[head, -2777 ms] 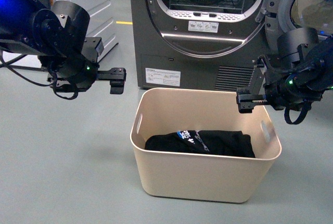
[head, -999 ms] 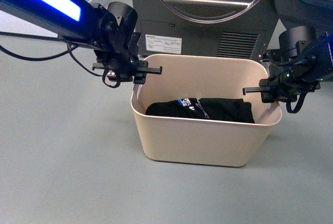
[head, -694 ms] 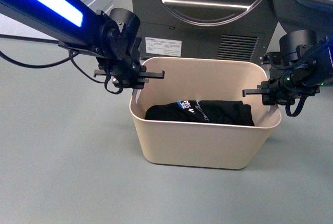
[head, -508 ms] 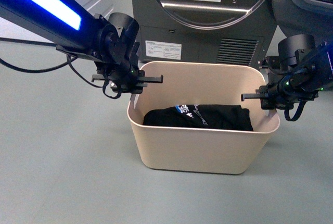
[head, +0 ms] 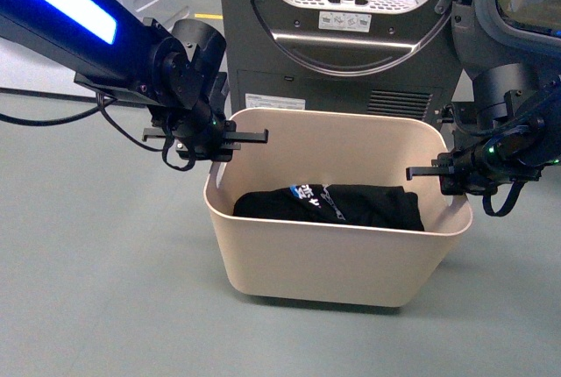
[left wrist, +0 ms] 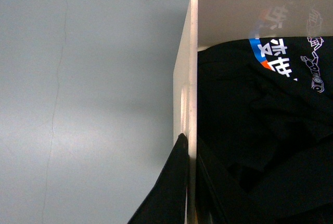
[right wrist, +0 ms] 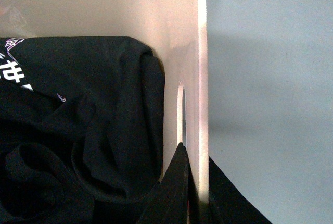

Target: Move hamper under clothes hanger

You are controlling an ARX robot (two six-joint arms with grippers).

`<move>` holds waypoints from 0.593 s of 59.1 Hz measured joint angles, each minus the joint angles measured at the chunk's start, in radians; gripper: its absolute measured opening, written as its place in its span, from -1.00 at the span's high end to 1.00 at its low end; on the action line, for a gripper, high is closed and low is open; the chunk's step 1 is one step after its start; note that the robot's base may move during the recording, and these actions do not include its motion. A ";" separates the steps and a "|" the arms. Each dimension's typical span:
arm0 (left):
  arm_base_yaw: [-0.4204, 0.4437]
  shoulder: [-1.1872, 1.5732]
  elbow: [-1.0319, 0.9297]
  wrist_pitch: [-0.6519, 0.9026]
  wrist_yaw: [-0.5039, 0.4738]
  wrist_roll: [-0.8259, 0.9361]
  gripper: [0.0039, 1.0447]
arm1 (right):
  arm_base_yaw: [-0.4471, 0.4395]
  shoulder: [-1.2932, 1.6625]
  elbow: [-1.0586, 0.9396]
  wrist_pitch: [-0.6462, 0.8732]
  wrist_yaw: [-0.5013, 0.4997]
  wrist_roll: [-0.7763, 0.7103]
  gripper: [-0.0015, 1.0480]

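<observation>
my left gripper (head: 224,142) sits on the left short side of the hamper (head: 333,254), left of centre in the front view. in the left wrist view the left gripper (left wrist: 190,182) has its 2 fingers (left wrist: 171,193) drawn almost together, 1 outside the beige wall and 1 inside. they are pinched onto the hamper (left wrist: 193,52) rim with only the wall between them.

my right gripper (head: 449,174) is on the opposite short side, at the right of the front view. the right wrist view shows the right gripper (right wrist: 196,187) the same way: 2 fingers (right wrist: 174,193) closed onto the hamper (right wrist: 202,52) wall, just beside its slot handle (right wrist: 180,112).

the hamper is in the lower middle of the front view, over the grey floor (head: 96,289) and just in front of the dark grey dryer (head: 351,61). a black t-shirt (head: 342,206) lies crumpled in its bottom, and it also shows in both wrist views, left (left wrist: 260,130) and right (right wrist: 78,130).

the front view shows both grippers side-on, so i cannot read the finger gap there. i cannot tell whether the hamper's base touches the floor. the dryer's round opening is cut off by the top edge, and both arms run out of frame. the blue and white print on the t-shirt is too small to read.
</observation>
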 joint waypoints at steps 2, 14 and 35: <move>0.000 -0.007 -0.008 0.009 -0.004 0.000 0.93 | 0.000 -0.004 0.000 0.003 0.000 0.000 0.94; 0.003 -0.037 -0.031 0.031 -0.015 0.000 0.93 | 0.007 -0.032 -0.015 0.021 0.005 0.005 0.94; 0.005 -0.037 -0.038 0.031 -0.014 0.000 0.93 | 0.008 -0.032 -0.021 0.021 0.004 0.006 0.94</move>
